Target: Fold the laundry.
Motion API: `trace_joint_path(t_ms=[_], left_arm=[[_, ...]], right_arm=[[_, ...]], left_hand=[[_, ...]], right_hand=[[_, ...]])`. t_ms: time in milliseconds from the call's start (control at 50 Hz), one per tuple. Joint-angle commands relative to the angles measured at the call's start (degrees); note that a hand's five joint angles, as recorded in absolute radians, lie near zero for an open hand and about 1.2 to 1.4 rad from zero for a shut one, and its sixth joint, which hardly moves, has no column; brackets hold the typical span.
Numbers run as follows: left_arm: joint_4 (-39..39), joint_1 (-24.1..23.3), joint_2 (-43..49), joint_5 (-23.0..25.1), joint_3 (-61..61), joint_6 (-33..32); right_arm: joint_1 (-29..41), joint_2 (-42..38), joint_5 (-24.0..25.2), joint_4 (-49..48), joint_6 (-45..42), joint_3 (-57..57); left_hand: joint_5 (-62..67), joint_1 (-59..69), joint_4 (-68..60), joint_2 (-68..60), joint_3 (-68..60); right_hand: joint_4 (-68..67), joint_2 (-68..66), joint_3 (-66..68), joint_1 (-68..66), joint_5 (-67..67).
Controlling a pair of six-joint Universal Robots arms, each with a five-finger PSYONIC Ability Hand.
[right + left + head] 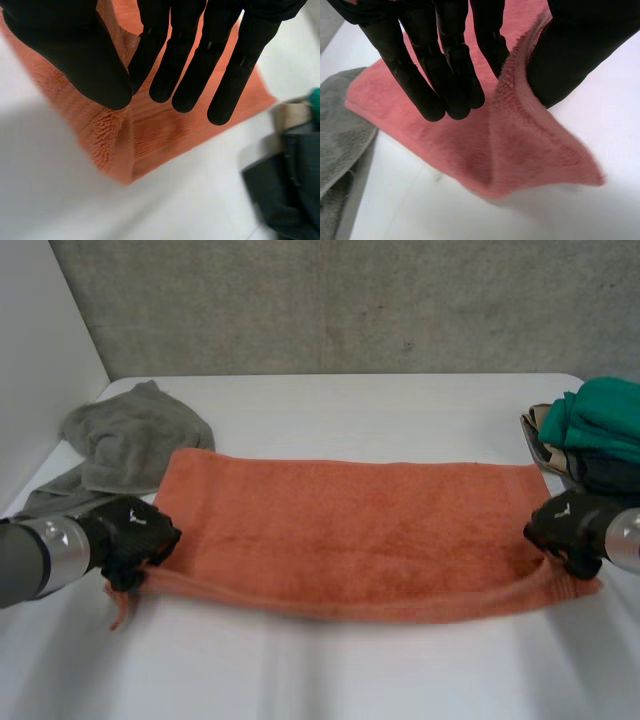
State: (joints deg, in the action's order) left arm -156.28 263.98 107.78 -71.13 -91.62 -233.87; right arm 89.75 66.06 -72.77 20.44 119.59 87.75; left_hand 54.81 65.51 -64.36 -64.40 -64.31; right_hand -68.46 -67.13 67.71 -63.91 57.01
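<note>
An orange terry towel (350, 530) lies spread across the middle of the frame on the white surface (330, 670), its long side running left to right. Its near edge is raised into a thin, sagging ridge. The left hand (135, 535) pinches the lower-left corner and the right hand (565, 525) pinches the right one. A crumpled grey cloth (130, 440) lies at upper left, touching the towel's far corner. Teal and dark garments (600, 430) are stacked at the right edge.

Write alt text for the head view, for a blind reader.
An orange towel lies spread on a white table, its near corners pinched by the left hand and right hand. Grey cloth far left, stacked clothes far right.
</note>
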Motion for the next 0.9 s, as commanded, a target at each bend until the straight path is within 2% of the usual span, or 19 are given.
trace_joint_path(t_ms=[20, 160, 300, 400, 480, 600, 680, 800, 900], left_arm=[[-4.29, -0.49, 4.45, -5.32, 3.99, 5.96], [-7.02, -0.14, 3.40, -7.53, 1.18, 6.67], [-9.04, 1.88, -0.12, -9.02, -3.30, 6.05], [-8.69, 3.82, -1.26, -8.32, -5.67, 6.05], [-7.90, 5.22, -1.09, -7.09, -7.34, 6.23], [-5.88, 6.63, 0.40, -2.87, -7.61, 6.67], [-4.65, 7.16, 2.60, -3.39, -5.77, 6.32], [-4.83, 5.14, 6.91, -6.38, 0.90, 6.32], [-5.96, 1.64, 9.28, -6.39, 13.35, 7.19]], right_arm=[[-0.19, -0.06, -0.89, -10.85, 14.86, 0.22], [-0.37, 2.66, -0.71, -15.34, 19.10, 2.95], [-0.63, 4.07, -0.54, -16.31, 18.84, 4.53], [-1.07, 4.51, -0.45, -16.13, 18.22, 5.23], [-1.42, 4.51, -0.36, -15.87, 17.43, 5.76], [-2.21, 4.16, 0.08, -15.87, 16.29, 6.20], [-2.30, 3.72, 0.17, -15.87, 15.33, 5.76], [-1.51, 2.67, -0.10, -15.96, 13.74, 4.01], [1.29, 1.27, -0.53, -18.49, 15.66, -1.34]], left_hand=[[-3.75, -4.45, 3.30, 3.35, 3.25], [-19.94, -20.63, 19.48, 19.53, 19.43], [-20.45, -21.15, 20.00, 20.05, 19.95], [-19.78, -20.48, 19.33, 19.38, 19.28], [-13.07, -13.77, 12.62, 12.67, 12.57], [15.16, 14.47, -15.62, -15.57, -15.67], [15.19, 14.49, -15.64, -15.60, -15.69], [15.19, 14.49, -15.64, -15.60, -15.69], [15.19, 14.49, -15.64, -15.60, -15.69]], right_hand=[[-11.54, -12.87, 12.29, -16.09, 12.99], [-11.54, -12.87, 12.29, -16.09, 12.99], [-11.54, -12.87, 12.29, -16.09, 12.99], [-11.54, -12.87, 12.29, -16.09, 12.99], [-11.54, -12.87, 12.29, -16.09, 12.99], [-11.54, -12.87, 12.29, -16.09, 12.99], [-11.54, -12.87, 12.29, -16.09, 12.99], [-11.54, -12.87, 12.29, -16.09, 12.99], [-11.54, -12.87, 12.29, -16.09, 12.99]])
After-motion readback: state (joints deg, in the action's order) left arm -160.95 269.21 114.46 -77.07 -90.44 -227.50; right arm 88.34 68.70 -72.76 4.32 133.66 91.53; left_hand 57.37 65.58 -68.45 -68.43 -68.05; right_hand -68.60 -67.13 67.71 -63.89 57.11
